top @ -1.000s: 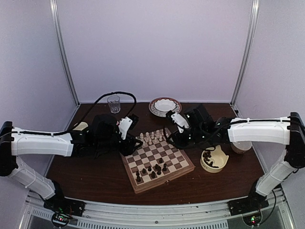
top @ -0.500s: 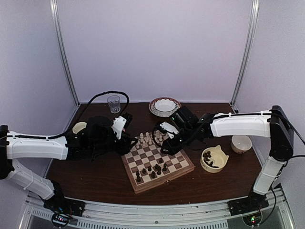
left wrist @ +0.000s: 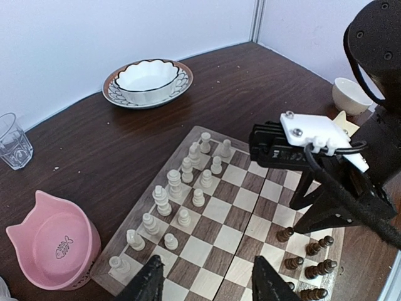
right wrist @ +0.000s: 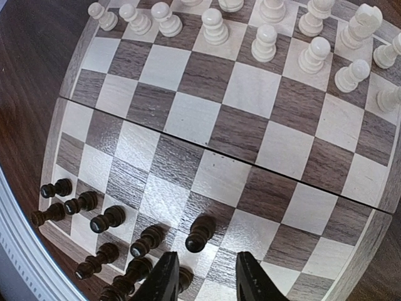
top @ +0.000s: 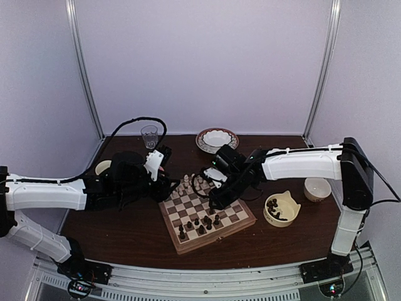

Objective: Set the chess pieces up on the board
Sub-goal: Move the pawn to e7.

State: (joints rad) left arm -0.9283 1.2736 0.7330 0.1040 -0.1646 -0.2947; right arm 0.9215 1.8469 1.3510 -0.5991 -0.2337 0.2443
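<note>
The board [top: 241,221] lies mid-table, with pale chessmen [top: 195,182] lined along its far side. Several dark chess pieces [top: 202,222] stand on its near rows; in the right wrist view they cluster at the lower left [right wrist: 106,219]. My right gripper [top: 216,198] hovers over the board, open [right wrist: 207,279], just behind one dark piece [right wrist: 199,233], with nothing between its fingers. My left gripper [top: 166,184] hangs open [left wrist: 207,285] above the board's left edge [left wrist: 119,241], empty. More dark pieces [top: 274,206] lie in a cream cat-shaped bowl [top: 289,202].
A pink cat bowl [left wrist: 53,241] sits left of the board. At the back stand a glass [top: 149,135] and a patterned bowl [top: 216,139]. A white cup [top: 317,188] is at the right, beyond the cream bowl. My right arm [left wrist: 313,135] reaches over the board.
My right arm has come lower and nearer, from above the board's far right part to above the board's near rows. My left gripper has drawn back slightly towards the board's left edge.
</note>
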